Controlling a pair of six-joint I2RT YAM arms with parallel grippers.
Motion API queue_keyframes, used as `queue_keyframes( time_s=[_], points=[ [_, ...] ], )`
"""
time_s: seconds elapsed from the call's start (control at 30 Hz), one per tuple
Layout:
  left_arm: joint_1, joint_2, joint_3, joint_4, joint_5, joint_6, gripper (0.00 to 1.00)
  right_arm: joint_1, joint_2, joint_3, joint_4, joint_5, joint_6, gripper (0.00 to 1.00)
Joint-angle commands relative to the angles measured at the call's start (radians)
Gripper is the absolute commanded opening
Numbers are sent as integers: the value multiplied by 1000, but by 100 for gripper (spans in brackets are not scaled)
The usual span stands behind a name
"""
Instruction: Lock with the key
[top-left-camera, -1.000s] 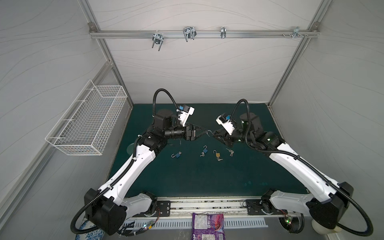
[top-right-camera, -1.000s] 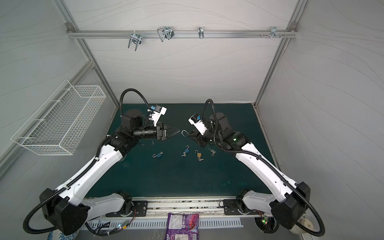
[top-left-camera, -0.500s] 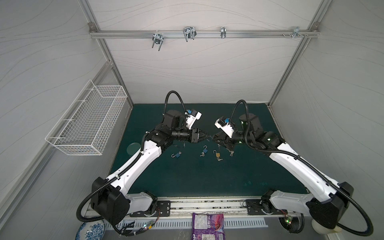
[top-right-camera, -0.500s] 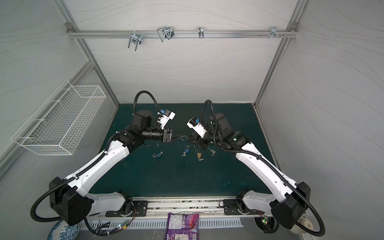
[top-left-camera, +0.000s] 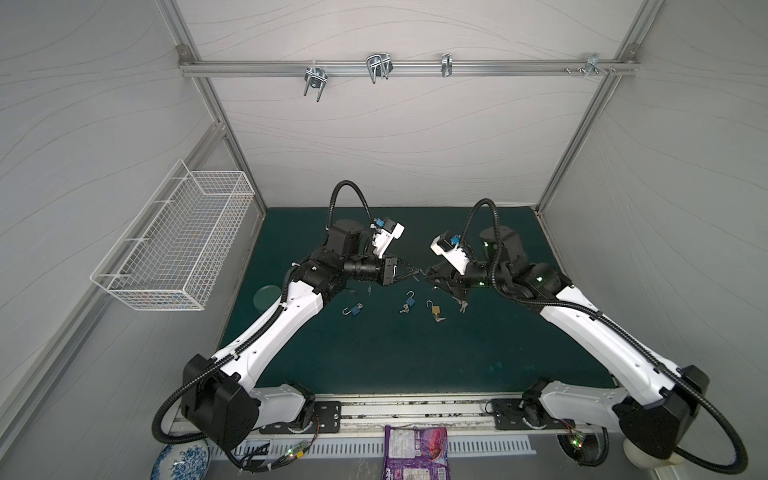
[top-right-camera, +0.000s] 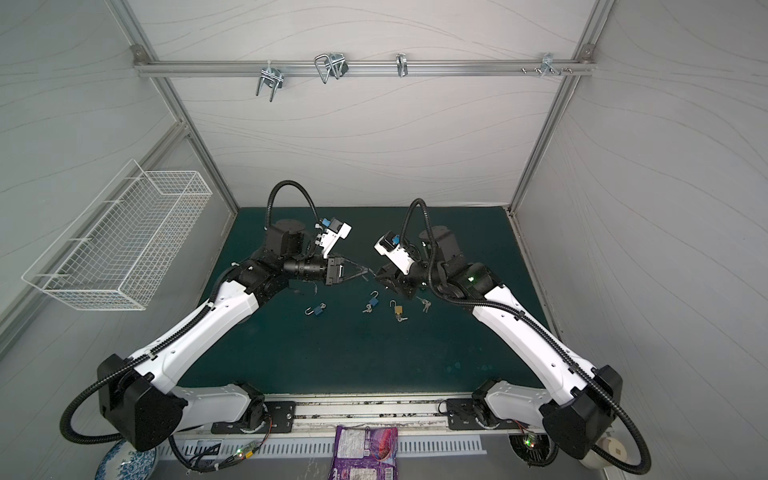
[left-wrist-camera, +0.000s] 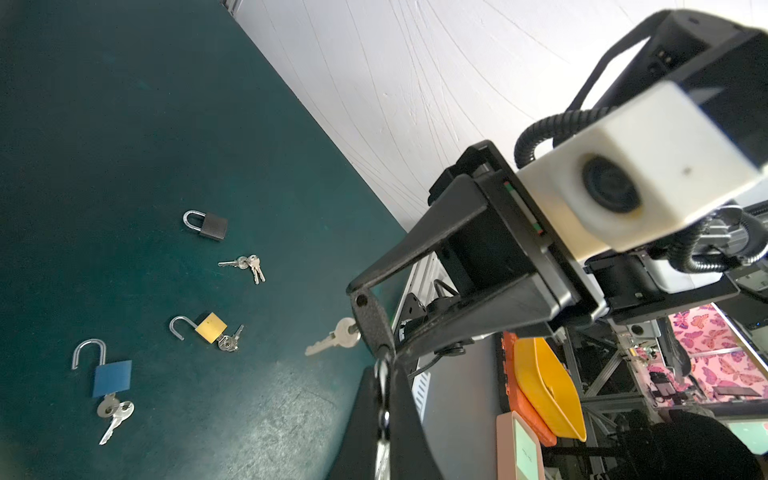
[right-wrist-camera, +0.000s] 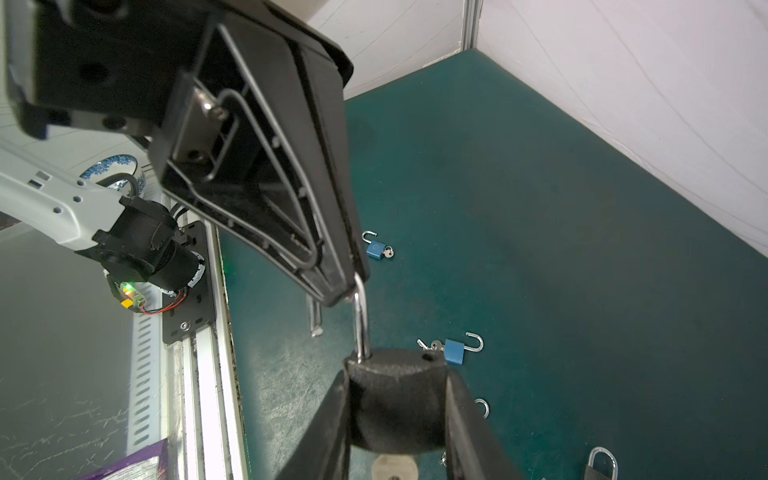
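Dark padlock (right-wrist-camera: 395, 395), rough-textured body, held in the air, clamped between the jaws of the right gripper (right-wrist-camera: 399, 415). Steel shackle (right-wrist-camera: 362, 324) is unlatched: the long leg is seated in the body, the short leg's free end hangs beside it, out of its hole. The shackle's bend is pinched in the closed jaws of the left gripper (right-wrist-camera: 351, 286). Silver key (left-wrist-camera: 332, 341) at the body's end opposite the shackle, bow next to the body, blade pointing outward. How it attaches is hidden.

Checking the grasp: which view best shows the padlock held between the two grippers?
Right wrist view: the black padlock sits in the right gripper, its shackle pinched by the left gripper. Left wrist view shows its edge and key; in both top views it is tiny.
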Motion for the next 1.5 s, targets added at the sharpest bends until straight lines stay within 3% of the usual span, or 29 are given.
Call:
queue_keyframes(
  time_s=[0.0,0.1,0.13,0.27,0.43,0.67,1.17,1.37,1.47],
  points=[
    [-1,-45,30,97,-53,-76,0,7,-84,-16,146,-26,10,57],
    [5,-69,28,159,-62,-140,0,7,-131,-73,271,8,26,84],
    [7,-81,22,187,-67,-165,0,9,-148,-98,317,13,19,88],
    [10,-115,-6,290,-71,-233,0,27,-191,-155,399,43,-20,89],
    [15,-150,-65,449,-47,-321,0,18,-182,-162,454,-13,40,76],
    [26,-170,-121,618,2,-412,0,-62,-128,-176,662,-299,274,62],
    [27,-177,-130,721,41,-453,0,-63,-78,-144,687,-324,353,28],
    [28,-169,-130,726,46,-453,0,-60,-79,-151,721,-341,394,28],
    [28,-160,-125,726,49,-453,0,-59,-82,-148,724,-348,402,36]
  ],
)
